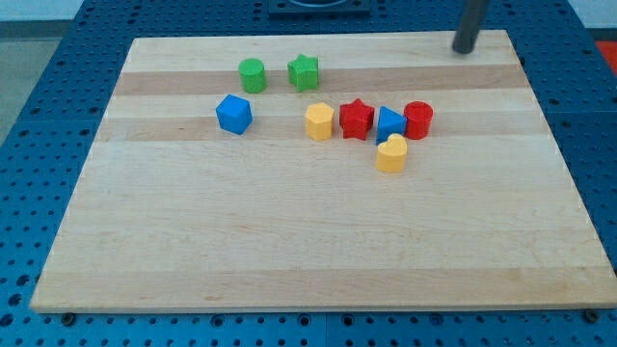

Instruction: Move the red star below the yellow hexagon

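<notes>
The red star (pixel 356 119) sits near the board's middle top, just right of the yellow hexagon (pixel 319 122), with a small gap between them. A blue triangle (pixel 389 123) lies against the star's right side. My tip (pixel 464 49) is at the view's top right, near the board's far edge, well away from the star and up to its right. It touches no block.
A red cylinder (pixel 418 119) sits right of the blue triangle. A yellow heart-like block (pixel 391 154) lies below the triangle. A blue block (pixel 233 114) is at left, a green cylinder (pixel 253 74) and green star (pixel 303 71) above. The wooden board (pixel 289 241) lies on a blue pegboard.
</notes>
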`<act>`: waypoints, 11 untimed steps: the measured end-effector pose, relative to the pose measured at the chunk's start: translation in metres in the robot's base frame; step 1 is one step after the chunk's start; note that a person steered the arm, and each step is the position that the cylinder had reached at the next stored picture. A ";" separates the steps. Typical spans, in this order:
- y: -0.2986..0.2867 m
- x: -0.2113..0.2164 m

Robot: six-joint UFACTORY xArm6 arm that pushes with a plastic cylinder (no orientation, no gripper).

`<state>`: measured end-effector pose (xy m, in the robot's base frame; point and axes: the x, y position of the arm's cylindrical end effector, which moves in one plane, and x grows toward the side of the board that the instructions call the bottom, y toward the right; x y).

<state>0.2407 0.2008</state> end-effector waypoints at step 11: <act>-0.213 0.207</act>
